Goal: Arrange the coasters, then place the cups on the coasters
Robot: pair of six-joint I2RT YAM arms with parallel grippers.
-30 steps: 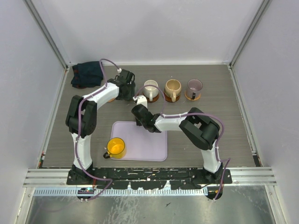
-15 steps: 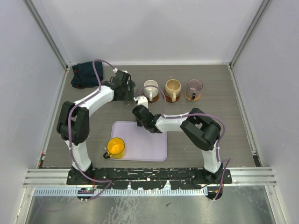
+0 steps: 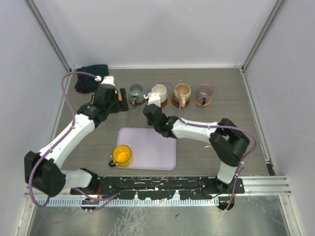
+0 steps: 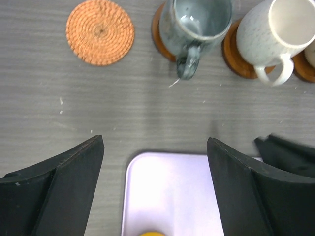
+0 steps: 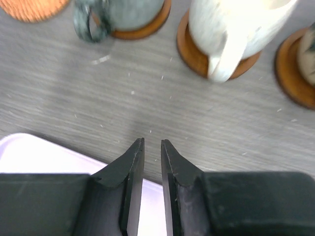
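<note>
Black left gripper (image 4: 155, 164) stands wide open and empty, hovering above bare tabletop (image 4: 147, 113) near the lavender tray (image 4: 172, 189). Beyond it lies one unoccupied woven coaster (image 4: 100, 31). Just beside that, the grey-green cup (image 4: 197, 22) sits on its own disc, followed in a row by the white cup (image 4: 273, 32), tan cup (image 3: 182, 92) and purple cup (image 3: 204, 92), each likewise seated. Right gripper (image 5: 152, 147) shows only a narrow gap, nothing between the jaws, touching nothing. Yellow cup (image 3: 121, 155) stands at the tray's near-left corner
</note>
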